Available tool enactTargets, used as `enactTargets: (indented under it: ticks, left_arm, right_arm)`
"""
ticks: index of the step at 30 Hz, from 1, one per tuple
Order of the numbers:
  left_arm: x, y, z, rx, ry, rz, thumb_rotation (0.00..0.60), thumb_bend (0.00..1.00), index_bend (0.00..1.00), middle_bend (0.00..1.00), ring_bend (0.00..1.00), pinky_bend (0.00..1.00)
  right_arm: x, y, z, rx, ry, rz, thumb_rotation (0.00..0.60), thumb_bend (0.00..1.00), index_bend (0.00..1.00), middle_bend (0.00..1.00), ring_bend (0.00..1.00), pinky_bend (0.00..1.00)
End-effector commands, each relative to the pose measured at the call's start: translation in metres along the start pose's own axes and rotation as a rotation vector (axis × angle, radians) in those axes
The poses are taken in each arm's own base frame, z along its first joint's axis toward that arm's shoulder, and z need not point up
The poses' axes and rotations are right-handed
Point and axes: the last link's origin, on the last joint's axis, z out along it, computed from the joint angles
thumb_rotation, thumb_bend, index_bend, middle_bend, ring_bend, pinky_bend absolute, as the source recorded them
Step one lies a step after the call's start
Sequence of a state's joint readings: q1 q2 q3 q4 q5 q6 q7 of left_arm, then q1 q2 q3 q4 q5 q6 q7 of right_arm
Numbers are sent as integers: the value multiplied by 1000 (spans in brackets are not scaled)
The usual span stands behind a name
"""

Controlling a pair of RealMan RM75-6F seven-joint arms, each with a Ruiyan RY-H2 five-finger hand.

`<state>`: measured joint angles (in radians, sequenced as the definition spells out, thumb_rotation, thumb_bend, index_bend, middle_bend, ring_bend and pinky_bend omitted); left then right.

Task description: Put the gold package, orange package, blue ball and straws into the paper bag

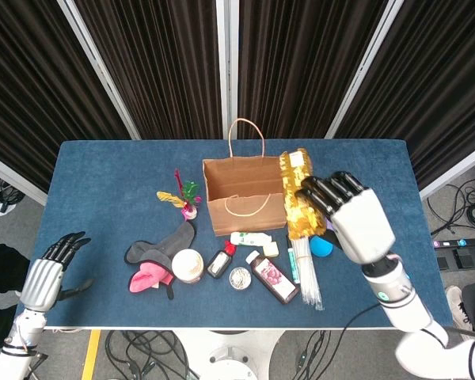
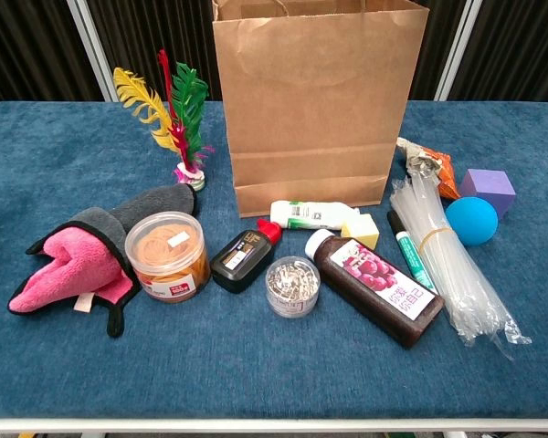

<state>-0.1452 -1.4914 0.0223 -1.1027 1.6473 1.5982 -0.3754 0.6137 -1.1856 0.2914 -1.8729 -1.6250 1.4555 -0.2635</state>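
Note:
My right hand [image 1: 350, 215] holds the gold package [image 1: 298, 193] in the air, next to the right edge of the open paper bag [image 1: 248, 194]; the chest view shows the bag [image 2: 311, 100] but not this hand. On the table right of the bag lie the orange package [image 2: 433, 168], the blue ball [image 2: 471, 220] and the bundle of clear straws [image 2: 450, 260]. In the head view the ball [image 1: 321, 246] and straws [image 1: 305, 273] show below the hand. My left hand [image 1: 47, 275] hangs open off the table's left front corner, holding nothing.
In front of the bag lie a white tube [image 2: 309, 215], a black ink bottle [image 2: 243, 256], a tin of clips [image 2: 292, 285], a dark juice bottle [image 2: 376, 286] and a marker [image 2: 407, 248]. A purple cube [image 2: 489, 186], feather shuttlecock [image 2: 176, 114], clear-lidded jar [image 2: 169, 252] and grey-pink cloth [image 2: 78, 267] are around.

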Motion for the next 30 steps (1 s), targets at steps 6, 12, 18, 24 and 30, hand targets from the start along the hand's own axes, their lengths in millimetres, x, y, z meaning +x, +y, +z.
enactTargets:
  ticks: [6,12,18,24,30]
  left_arm:
    - [2,-8,0,20,0,1,600,236,241,231,151,240]
    - [0,-12,0,27,-6,-11,600,236,242,232,151,240]
    - [-2,-14,0,24,-10,-16,600,237,241,231,151,240]
    - [1,-16,1,25,-5,-15,600,236,242,232,151,240]
    - [1,-16,1,24,-6,-14,600,238,241,231,151,240]
  right_arm:
    - [-40,-19,46,-125,-73,270,600,299,567,626,488,434]
    - [-58,-21,42,-197,-98,311,600,297,567,626,490,435]
    - [-69,-22,39,-279,-126,374,600,297,567,626,489,435]
    - [-75,-24,38,-333,-157,427,600,296,568,625,487,434]
    - [-78,-29,44,-345,-187,515,600,137,345,512,339,328]
